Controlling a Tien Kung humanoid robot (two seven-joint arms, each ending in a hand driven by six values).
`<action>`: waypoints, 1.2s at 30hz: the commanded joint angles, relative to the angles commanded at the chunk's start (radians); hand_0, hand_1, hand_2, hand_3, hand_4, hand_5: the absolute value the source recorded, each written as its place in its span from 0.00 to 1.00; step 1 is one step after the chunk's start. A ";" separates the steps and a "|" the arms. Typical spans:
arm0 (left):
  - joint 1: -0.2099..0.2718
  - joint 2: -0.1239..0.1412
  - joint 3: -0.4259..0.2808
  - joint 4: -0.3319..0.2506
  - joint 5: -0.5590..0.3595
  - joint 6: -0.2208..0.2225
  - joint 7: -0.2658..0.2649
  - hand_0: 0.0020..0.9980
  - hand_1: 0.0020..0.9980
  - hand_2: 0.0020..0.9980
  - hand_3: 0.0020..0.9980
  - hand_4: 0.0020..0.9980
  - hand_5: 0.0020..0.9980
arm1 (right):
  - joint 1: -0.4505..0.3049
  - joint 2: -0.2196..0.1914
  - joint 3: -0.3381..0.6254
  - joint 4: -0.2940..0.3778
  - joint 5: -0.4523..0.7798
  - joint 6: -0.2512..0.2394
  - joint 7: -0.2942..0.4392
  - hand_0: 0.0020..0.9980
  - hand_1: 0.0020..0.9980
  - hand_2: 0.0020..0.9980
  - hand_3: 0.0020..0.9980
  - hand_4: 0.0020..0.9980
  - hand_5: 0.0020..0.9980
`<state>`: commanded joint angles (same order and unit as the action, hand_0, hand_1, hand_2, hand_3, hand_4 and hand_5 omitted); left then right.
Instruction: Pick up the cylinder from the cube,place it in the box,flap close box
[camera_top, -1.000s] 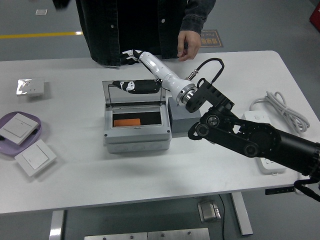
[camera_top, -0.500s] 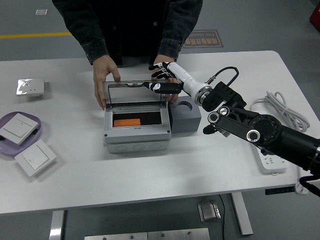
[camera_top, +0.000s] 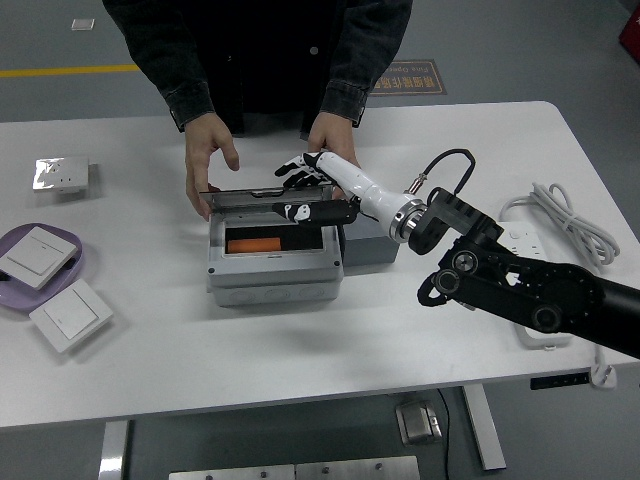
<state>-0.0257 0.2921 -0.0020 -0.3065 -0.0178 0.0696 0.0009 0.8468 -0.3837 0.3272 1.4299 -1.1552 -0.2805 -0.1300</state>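
Note:
The grey box (camera_top: 272, 275) stands mid-table with the orange cylinder (camera_top: 252, 244) lying inside. Its clear lid (camera_top: 250, 198) is tilted forward, partly lowered over the opening. My right hand (camera_top: 305, 186), white with black fingertips, rests on the lid's right part with fingers spread and holds nothing. The grey cube (camera_top: 368, 246) stands just right of the box, largely hidden by my right forearm (camera_top: 375, 205). A person's hands are at the box: one (camera_top: 207, 160) by the lid's left rear corner, the other (camera_top: 333, 137) behind my hand. My left arm is out of view.
A purple plate (camera_top: 70, 243) with a white switch (camera_top: 35, 256) sits at the left, another switch (camera_top: 70, 315) in front of it, a wall socket (camera_top: 60, 175) behind. A white power strip (camera_top: 525, 244) and coiled cable (camera_top: 560, 215) lie at the right.
The lid has come down from upright to partly lowered. My right hand moved left and down with it. The person's hands have come in beside the box.

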 joint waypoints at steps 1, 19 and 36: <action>0.000 0.000 0.001 0.000 -0.001 0.000 0.000 0.61 0.63 0.60 0.63 0.71 0.24 | -0.007 -0.010 -0.010 0.027 -0.003 0.002 -0.004 0.79 0.71 0.70 0.72 0.74 0.37; 0.011 -0.007 0.000 0.002 -0.006 0.001 -0.002 0.61 0.63 0.61 0.63 0.71 0.24 | -0.144 -0.110 0.154 0.182 -0.055 -0.011 -0.005 0.75 0.69 0.70 0.74 0.73 0.40; 0.035 -0.022 0.002 0.002 -0.014 0.004 -0.005 0.61 0.63 0.60 0.63 0.71 0.24 | -0.529 -0.027 0.655 0.080 0.102 -0.180 0.302 0.73 0.68 0.69 0.72 0.73 0.41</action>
<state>0.0091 0.2699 0.0000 -0.3045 -0.0314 0.0735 -0.0044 0.3176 -0.4103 0.9823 1.5097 -1.0532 -0.4603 0.1717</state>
